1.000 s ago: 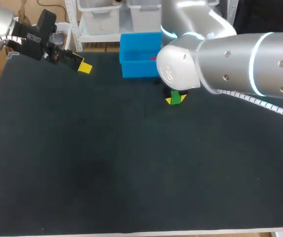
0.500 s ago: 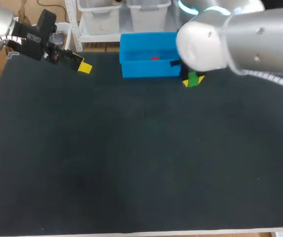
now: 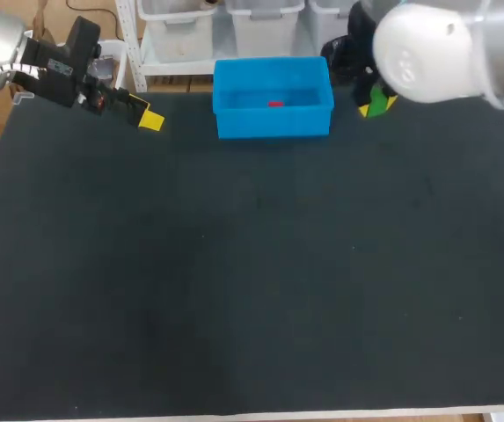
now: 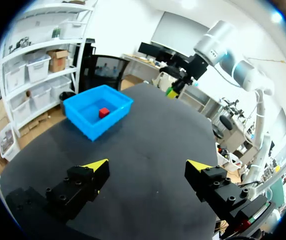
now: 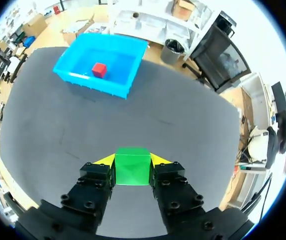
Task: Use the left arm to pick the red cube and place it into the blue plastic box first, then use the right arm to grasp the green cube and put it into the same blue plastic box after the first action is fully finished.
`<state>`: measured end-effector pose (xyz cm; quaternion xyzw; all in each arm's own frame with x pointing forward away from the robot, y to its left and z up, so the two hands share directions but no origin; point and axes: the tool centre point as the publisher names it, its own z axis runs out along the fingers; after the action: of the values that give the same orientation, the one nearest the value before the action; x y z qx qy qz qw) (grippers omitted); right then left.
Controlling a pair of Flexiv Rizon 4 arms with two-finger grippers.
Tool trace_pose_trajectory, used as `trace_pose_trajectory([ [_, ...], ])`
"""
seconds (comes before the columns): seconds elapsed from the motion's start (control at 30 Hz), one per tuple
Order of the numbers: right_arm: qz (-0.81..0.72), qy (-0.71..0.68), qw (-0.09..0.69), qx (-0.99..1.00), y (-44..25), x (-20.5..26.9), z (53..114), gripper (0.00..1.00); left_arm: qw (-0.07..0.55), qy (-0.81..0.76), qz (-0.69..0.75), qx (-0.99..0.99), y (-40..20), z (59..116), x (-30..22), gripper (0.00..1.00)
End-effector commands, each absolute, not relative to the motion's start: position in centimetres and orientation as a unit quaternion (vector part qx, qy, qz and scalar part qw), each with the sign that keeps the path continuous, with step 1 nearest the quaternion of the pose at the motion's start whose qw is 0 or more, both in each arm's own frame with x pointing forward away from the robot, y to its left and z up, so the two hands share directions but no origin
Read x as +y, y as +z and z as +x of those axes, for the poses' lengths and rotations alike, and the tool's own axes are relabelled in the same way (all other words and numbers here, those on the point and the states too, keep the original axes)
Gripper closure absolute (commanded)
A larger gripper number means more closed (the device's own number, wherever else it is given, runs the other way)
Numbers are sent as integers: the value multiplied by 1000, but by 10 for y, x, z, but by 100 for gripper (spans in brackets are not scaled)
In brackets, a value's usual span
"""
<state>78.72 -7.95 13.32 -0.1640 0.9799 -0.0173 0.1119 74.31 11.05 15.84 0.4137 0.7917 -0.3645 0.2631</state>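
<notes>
The red cube (image 3: 275,104) lies inside the blue plastic box (image 3: 230,124) at the table's far middle; both wrist views show it there too, red cube (image 5: 99,69) in the blue box (image 5: 72,77). My right gripper (image 3: 374,105) hangs in the air just right of the box, shut on the green cube (image 5: 132,166), which sits between its yellow tips. My left gripper (image 3: 149,119) stays over the far left of the table, open and empty; from its wrist the blue box (image 4: 85,126) and red cube (image 4: 103,112) lie ahead.
The black table mat (image 3: 252,281) spreads wide in front of the box, with nothing else standing on it. The box sits close to the table's far edge.
My right arm has carried the green cube up and to the right, from in front of the box to beside its right end. The left arm has not moved.
</notes>
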Motion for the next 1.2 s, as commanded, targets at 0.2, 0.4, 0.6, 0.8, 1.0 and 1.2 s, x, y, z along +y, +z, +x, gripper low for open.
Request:
trace_pose_trajectory([
  [0.2,-191,7,183,964,158,-91,789,100,265,-365,414,791,157,743,111,0],
  [0.4,-207,20,198,958,169,-92,795,100,265,-365,414,791,157,743,111,0],
  [0.6,-222,34,210,952,175,-90,804,100,265,-365,414,791,157,743,111,0],
  [0.8,-239,48,223,944,180,-87,816,100,265,-365,414,791,157,743,111,0],
  [1.0,-259,65,233,935,180,-81,831,100,265,-365,414,791,157,743,111,0],
  [1.2,-275,90,248,925,178,-74,846,100,265,-365,414,791,157,743,111,0],
])
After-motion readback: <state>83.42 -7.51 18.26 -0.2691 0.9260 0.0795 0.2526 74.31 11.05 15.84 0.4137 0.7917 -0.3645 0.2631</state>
